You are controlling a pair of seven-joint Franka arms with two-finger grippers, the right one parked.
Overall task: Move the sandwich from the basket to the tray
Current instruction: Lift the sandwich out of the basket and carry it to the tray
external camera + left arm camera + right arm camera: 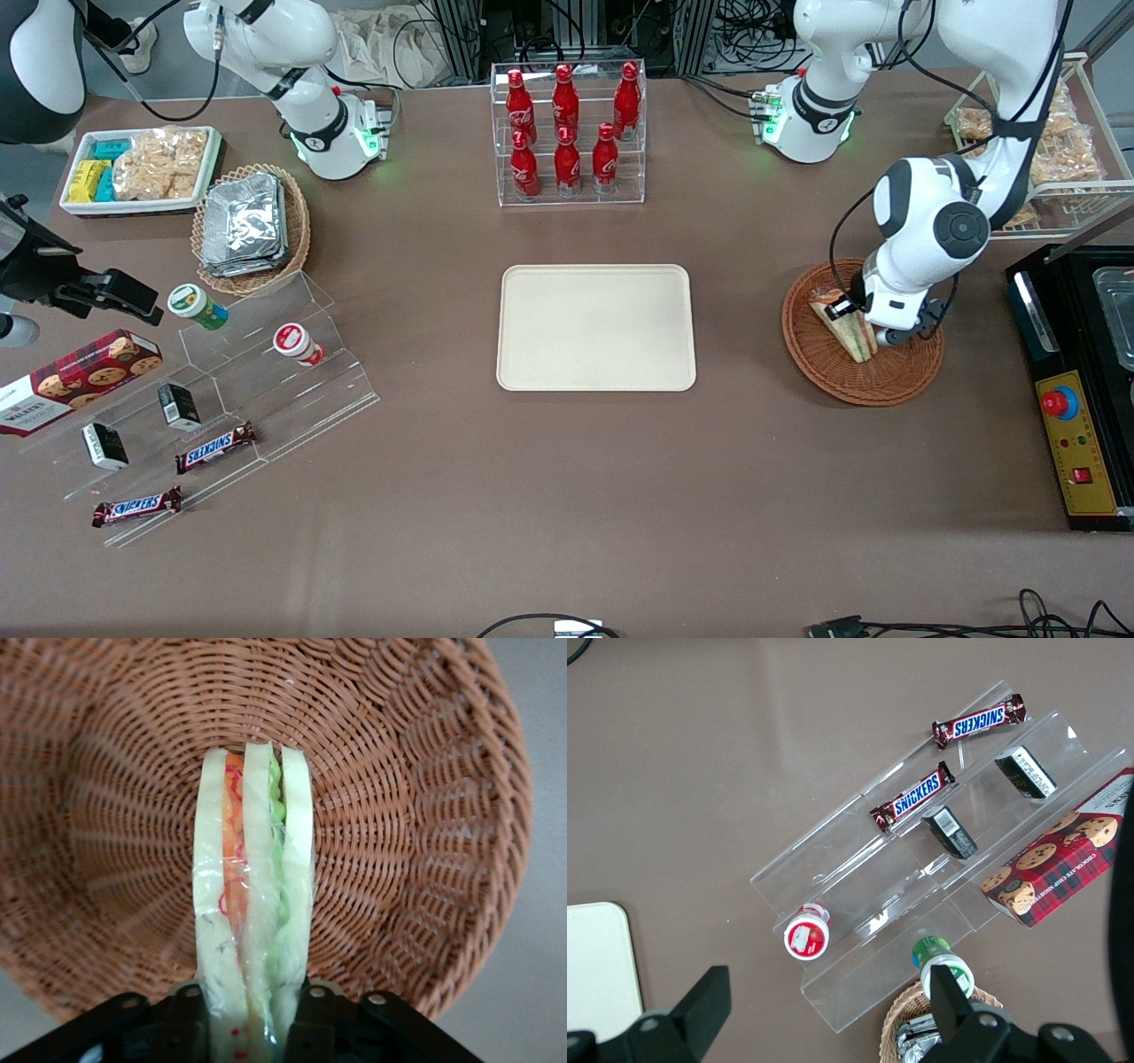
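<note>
Down in the reddish-brown basket (873, 377) the left arm's gripper (858, 330) has its two fingers (314, 1014) pressed against the flat bread sides of the sandwich (252, 895), so it is holding the wedge. From the wrist camera the sandwich stands on edge between them, its cut face showing an orange and red stripe beside a green one under clear wrap. The weave of the basket (425, 815) curves around it on all sides, and the sandwich (846, 326) is the only thing in it.

Taking the cream tray (595, 328) as the marker: the basket sits beside it toward the working arm's end of the table, well apart from it. The tray lies flat in the middle of the brown table (567, 496), bare. Farther from the front camera than the tray stands a clear rack (569, 190) holding six red bottles (567, 111) in stepped rows.

Toward the parked arm's end from the tray, a lighter wicker basket (297, 235) holds a stack of foil packets (241, 223), and farther out a white tray (211, 168) carries snack bags and small blue and yellow packs. Nearer the front camera on that side, a clear stepped stand (301, 399) bears a green-lidded cup (197, 306), a red-lidded cup (296, 343), two small dark boxes (180, 406) and two Snickers bars (215, 447), with a cookie box (75, 377) beside it.

Past the reddish basket from the tray, at the table's edge, sits a black machine (1076, 390) with a red button.
</note>
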